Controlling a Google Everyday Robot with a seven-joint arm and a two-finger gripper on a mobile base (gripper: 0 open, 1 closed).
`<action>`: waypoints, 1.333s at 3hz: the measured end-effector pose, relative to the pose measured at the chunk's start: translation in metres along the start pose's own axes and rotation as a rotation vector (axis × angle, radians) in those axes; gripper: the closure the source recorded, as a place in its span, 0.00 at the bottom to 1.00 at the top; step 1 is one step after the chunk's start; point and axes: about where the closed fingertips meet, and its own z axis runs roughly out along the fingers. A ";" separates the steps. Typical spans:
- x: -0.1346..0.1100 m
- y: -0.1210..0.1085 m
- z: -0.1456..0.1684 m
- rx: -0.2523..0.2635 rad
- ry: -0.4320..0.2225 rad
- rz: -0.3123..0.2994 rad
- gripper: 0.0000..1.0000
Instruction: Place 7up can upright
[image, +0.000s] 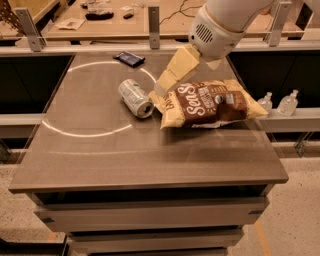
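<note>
The 7up can (135, 97) lies on its side on the grey table (125, 150), left of centre, its silver end facing the front right. My gripper (161, 90) reaches down from the upper right on a white arm. Its cream tip hangs just to the right of the can, above the left end of the chip bag. It holds nothing that I can see.
A brown-and-yellow chip bag (210, 102) lies right of the can, nearly touching it. A small dark-blue packet (129, 58) lies at the table's back edge. Two clear bottles (280, 102) stand on a ledge at the right. A white circle is marked on the table.
</note>
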 end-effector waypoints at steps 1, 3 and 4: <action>-0.011 0.001 0.004 -0.008 0.019 0.012 0.00; -0.095 0.006 0.043 -0.013 0.086 0.016 0.00; -0.126 0.020 0.070 -0.025 0.090 0.011 0.00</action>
